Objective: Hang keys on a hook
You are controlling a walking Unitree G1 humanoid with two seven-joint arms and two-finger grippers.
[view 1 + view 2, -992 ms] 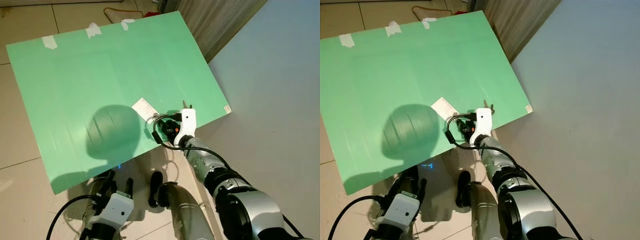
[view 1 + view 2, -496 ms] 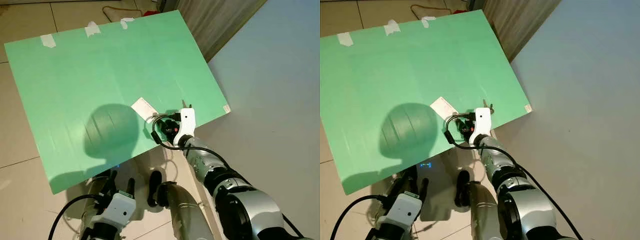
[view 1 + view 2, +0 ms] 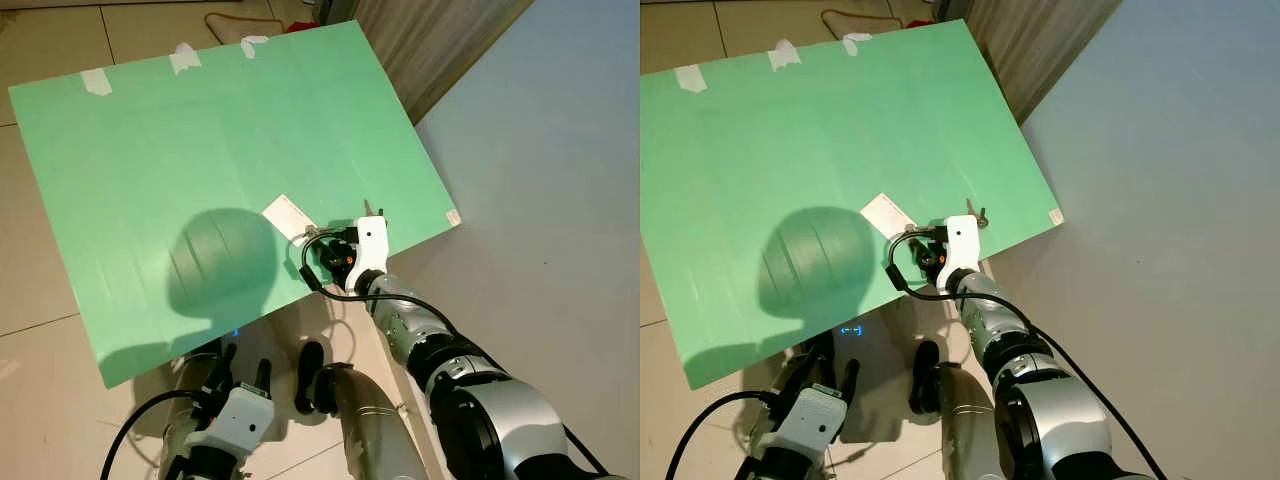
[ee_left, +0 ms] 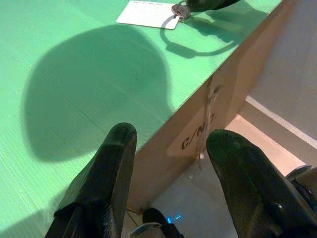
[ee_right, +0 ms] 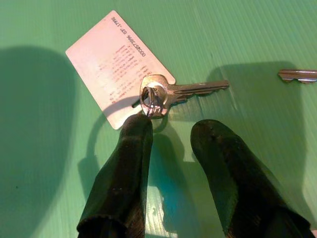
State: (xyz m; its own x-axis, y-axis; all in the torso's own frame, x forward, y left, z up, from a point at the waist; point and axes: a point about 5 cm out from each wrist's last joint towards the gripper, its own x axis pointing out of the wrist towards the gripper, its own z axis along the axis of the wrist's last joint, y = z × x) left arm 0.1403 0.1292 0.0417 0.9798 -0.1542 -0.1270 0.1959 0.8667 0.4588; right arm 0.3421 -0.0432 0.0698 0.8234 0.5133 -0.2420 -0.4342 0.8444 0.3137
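A green corrugated board point(image 3: 200, 150) lies tilted across a cardboard box point(image 4: 208, 119) on the tiled floor point(image 3: 40, 330), with strips of white tape point(image 3: 186, 58) along its far edge. Near the board's lower right part rests a silver key point(image 5: 171, 91) on a ring, touching the corner of a white card point(image 5: 116, 64) printed with small text. The right gripper point(image 5: 171, 134) hovers just above the board with its 2 black fingers parted and nothing between them; the tip of 1 finger point(image 5: 138, 131) sits right at the key's ring. A second key point(image 5: 297, 75) lies apart from the first, on the same board. The left gripper point(image 4: 171, 148) hangs low by the box's edge, its fingers spread wide and holding nothing. A round shadow point(image 3: 220, 262) falls on the board beside the card.
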